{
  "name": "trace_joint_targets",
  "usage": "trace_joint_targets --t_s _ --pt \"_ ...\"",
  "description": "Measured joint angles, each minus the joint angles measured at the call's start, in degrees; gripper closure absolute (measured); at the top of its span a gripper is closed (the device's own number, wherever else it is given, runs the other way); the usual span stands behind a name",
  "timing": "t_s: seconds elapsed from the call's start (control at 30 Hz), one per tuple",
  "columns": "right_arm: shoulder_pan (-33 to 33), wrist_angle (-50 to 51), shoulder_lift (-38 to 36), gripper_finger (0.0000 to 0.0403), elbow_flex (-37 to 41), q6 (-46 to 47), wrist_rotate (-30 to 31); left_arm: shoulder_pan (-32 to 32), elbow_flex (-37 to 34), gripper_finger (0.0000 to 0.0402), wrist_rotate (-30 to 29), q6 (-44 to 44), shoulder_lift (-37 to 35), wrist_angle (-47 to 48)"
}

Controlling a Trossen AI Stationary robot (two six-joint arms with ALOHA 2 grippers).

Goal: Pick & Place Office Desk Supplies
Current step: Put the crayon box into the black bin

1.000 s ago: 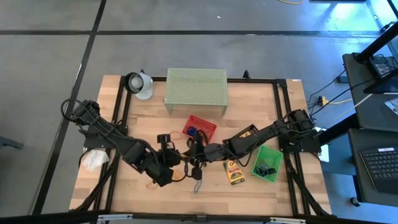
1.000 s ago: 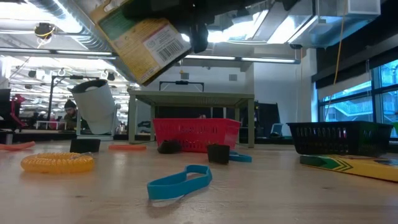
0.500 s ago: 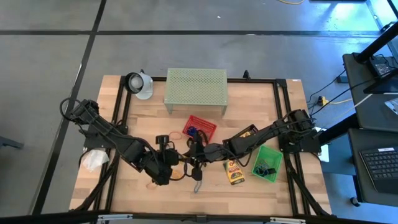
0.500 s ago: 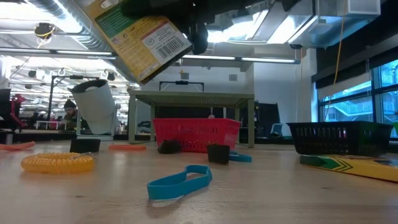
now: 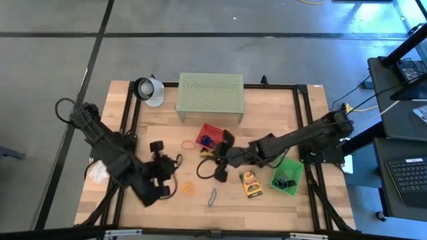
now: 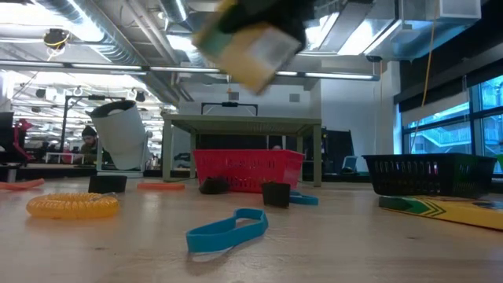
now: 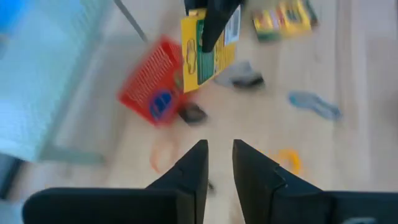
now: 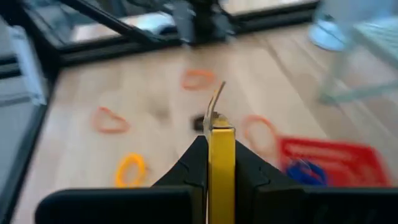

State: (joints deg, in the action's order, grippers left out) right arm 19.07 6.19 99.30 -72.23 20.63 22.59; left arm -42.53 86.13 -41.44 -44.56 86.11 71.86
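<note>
From above, a yellow-and-green box (image 5: 212, 152) is being held clear of the bench (image 5: 267, 207) by the right hand (image 5: 218, 159), just in front of the red basket (image 5: 214, 136). The left hand (image 5: 165, 165) is being kept well to the box's left, with nothing in it. A second box (image 5: 251, 183) is lying flat beside the green basket (image 5: 287, 175), and a yellow coil (image 5: 187, 189) and a blue loop (image 5: 212, 197) are lying near the bench's front edge.

At bench level, the held box (image 6: 250, 45) is seen blurred and high above the red basket (image 6: 248, 170); the blue loop (image 6: 229, 229) is lying nearest the camera.

From the left wrist, the left hand's fingers (image 7: 190, 169) are shown slightly apart and empty, with the box (image 7: 209, 48) hanging beyond them.

From the right wrist, the right hand (image 8: 221, 163) is shown clamped on the box (image 8: 221, 168), seen edge-on.
</note>
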Motion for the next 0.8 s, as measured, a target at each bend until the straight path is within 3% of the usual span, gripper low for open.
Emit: trace_joint_targets --t_s 0.17,0.33,0.43,0.57,0.67,0.8 --pt "0.41 18.55 -6.87 0.0372 -0.02 7.79 5.18 -5.93 -7.71 0.0338 -20.12 -7.97 -0.15 -2.35" --pt "1.63 35.69 -11.96 0.0372 -0.02 17.91 8.25 -5.52 -17.66 0.0336 -24.06 -8.61 -0.13 -13.18" --pt "2.40 41.93 -13.45 0.0372 -0.04 23.15 9.48 -3.64 -24.12 0.0336 -23.13 -1.48 -0.26 -27.32" --pt "2.73 51.06 -13.59 0.0372 -0.04 30.27 9.51 -0.23 -33.70 0.0338 -21.80 11.83 -0.50 -52.86" --pt "3.58 57.31 -13.21 0.0372 -0.02 35.18 9.51 2.86 -40.30 0.0342 -14.30 22.19 -0.51 -74.36" --pt "5.03 63.56 -13.24 0.0372 0.69 39.66 9.54 6.96 -48.41 0.0350 0.59 33.77 -0.52 -102.88"
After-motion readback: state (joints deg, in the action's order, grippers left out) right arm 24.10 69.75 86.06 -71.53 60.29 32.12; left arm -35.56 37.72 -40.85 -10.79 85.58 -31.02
